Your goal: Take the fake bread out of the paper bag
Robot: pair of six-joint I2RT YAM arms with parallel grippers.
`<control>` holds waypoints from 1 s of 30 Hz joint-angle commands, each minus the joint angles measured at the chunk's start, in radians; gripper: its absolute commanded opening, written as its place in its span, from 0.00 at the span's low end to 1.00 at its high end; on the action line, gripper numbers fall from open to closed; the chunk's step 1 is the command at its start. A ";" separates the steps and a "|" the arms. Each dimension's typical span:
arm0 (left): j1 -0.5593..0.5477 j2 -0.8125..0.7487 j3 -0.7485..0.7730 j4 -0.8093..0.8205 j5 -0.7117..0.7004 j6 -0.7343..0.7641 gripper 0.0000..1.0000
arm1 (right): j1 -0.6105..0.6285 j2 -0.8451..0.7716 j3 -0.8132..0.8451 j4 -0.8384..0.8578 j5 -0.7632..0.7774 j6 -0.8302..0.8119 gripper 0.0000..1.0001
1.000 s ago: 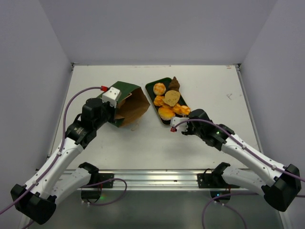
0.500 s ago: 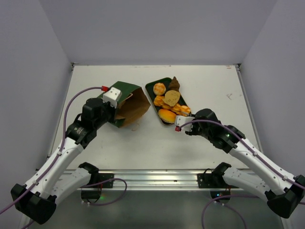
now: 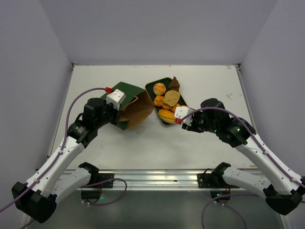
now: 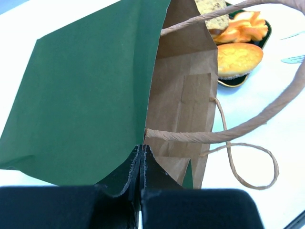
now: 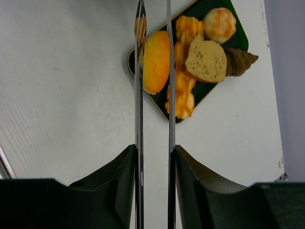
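Dark green on the outside and brown kraft within, the paper bag (image 3: 129,95) lies tipped on the white table (image 3: 209,78) left of centre. Its open mouth faces right, toward the tray (image 3: 151,87). The left gripper (image 4: 142,155) has its fingers pressed together on the bag's edge, pinching the paper where the green wall meets the kraft lining. One tan cord handle (image 4: 190,137) crosses the left wrist view just past the fingertips, and a second loop rests on the tabletop below the mouth.

The fake bread (image 3: 167,101) sits out of the bag, piled in the dark green tray just right of it. Whether the bag's rim touches the tray cannot be told. A round bun (image 3: 159,88) lies at the far end beside the dark brown pointed piece (image 3: 174,83), and a long bun (image 5: 156,62) lies at the near end with croissant-like rolls next to it.

The right gripper (image 5: 154,14) is at the tray's near end, its two thin fingers parted by a narrow gap and holding nothing. In the right wrist view the long bun shows through that gap.
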 commanded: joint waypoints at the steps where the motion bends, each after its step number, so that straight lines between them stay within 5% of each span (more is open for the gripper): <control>1: 0.003 0.003 -0.015 0.018 0.059 0.017 0.00 | -0.001 0.050 0.088 0.015 -0.157 0.094 0.39; 9: 0.003 0.011 -0.012 0.018 0.098 0.003 0.00 | 0.008 0.229 0.125 0.162 -0.215 0.177 0.34; 18: 0.003 -0.002 -0.028 0.019 0.159 -0.006 0.01 | 0.135 0.432 0.160 0.345 -0.007 0.185 0.31; 21: 0.003 -0.029 -0.028 0.001 0.141 -0.012 0.09 | 0.140 0.505 0.188 0.374 0.019 0.209 0.29; 30: 0.005 -0.144 -0.011 -0.088 -0.040 -0.037 0.62 | 0.134 0.561 0.182 0.442 0.061 0.232 0.27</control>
